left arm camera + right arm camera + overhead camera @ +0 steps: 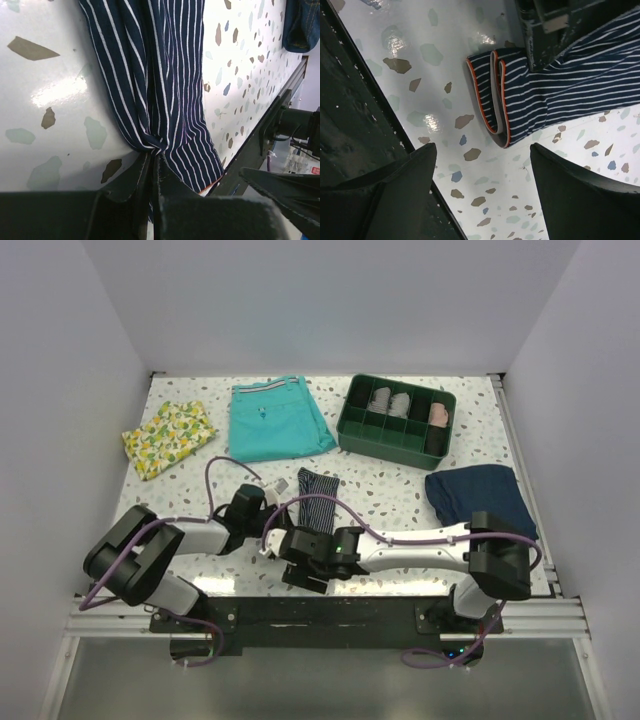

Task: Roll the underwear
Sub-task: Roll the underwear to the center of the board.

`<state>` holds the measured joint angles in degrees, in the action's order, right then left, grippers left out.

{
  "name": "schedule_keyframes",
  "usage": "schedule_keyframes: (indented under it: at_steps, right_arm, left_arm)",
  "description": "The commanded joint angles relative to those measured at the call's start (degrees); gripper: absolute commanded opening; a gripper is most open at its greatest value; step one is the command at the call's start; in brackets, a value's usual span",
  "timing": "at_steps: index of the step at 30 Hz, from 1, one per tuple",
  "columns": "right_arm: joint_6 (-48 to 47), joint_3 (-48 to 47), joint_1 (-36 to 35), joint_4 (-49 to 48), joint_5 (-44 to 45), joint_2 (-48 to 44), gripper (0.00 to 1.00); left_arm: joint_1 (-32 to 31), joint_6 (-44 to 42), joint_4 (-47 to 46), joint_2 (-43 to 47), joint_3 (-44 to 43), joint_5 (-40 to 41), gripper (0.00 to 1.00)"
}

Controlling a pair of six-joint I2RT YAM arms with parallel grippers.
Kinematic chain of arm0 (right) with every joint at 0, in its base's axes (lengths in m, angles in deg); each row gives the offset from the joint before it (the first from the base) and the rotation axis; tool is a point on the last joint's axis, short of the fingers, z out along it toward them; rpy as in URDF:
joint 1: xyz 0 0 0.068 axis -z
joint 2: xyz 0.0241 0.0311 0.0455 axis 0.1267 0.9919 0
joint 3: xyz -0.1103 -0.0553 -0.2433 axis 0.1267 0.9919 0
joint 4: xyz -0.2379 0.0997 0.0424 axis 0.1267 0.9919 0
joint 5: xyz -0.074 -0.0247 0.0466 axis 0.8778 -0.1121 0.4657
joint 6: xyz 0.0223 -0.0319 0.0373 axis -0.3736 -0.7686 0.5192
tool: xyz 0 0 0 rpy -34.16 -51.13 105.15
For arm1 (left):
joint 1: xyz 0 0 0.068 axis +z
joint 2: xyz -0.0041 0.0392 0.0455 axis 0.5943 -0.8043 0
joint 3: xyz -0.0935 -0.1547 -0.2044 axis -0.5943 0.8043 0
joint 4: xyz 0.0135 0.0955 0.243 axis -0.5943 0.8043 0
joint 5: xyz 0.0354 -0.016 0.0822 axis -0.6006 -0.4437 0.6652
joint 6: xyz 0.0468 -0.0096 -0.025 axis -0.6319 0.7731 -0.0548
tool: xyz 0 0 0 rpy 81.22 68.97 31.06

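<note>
The underwear [314, 498] is a narrow folded strip of navy pinstriped cloth lying near the table's front middle. In the left wrist view its cloth [165, 75] bunches where my left gripper [152, 159] is shut on its edge. In the top view the left gripper [272, 535] is at the strip's near left end. In the right wrist view the underwear [555, 85] shows its grey waistband with a reddish edge [496, 97]. My right gripper [482, 180] is open and empty just off that waistband end; in the top view it [300, 558] sits at the strip's near end.
Teal shorts [277, 418] and a lemon-print cloth [168, 437] lie at the back left. A green divided bin [397, 421] with rolled items stands at the back right. A plain navy garment [480, 497] lies at the right. The table's front rail [330, 612] is close to both grippers.
</note>
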<state>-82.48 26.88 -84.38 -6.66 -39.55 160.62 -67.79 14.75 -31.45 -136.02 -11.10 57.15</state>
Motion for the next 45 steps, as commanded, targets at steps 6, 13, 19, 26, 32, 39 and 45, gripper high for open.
schedule_keyframes:
  at_steps: [6,13,19,26,32,39,45]
  right_arm:
    - [-3.77,-1.73,-0.95,-4.48,3.75,2.96,0.79]
    - [-3.69,-0.67,-0.95,-5.53,6.48,6.04,0.65]
    - [-3.42,0.12,-0.95,-5.27,7.98,7.88,0.6]
    - [-2.81,0.56,-0.95,-4.57,9.73,9.73,0.54]
    - [-1.84,1.79,-0.95,-6.23,10.0,10.08,0.46]
    - [-1.31,2.67,-0.95,-8.08,9.21,10.09,0.36]
    - [-1.58,2.93,-0.95,-9.84,6.32,8.59,0.3]
  left_arm:
    - [-0.66,-6.22,12.9,-6.55,3.15,6.14,0.03]
    - [-0.75,-6.49,12.81,-6.55,3.06,5.7,0.03]
    - [-0.75,-6.66,12.72,-5.85,3.41,5.7,0.03]
    - [-0.75,-6.32,12.63,-5.23,3.77,5.53,0.02]
    - [-0.66,-6.4,12.63,-5.14,3.77,5.62,0.02]
    - [-0.57,-6.14,12.9,-4.53,3.86,6.32,0.02]
    - [0.13,-5.79,13.77,-2.78,3.85,7.72,0.03]
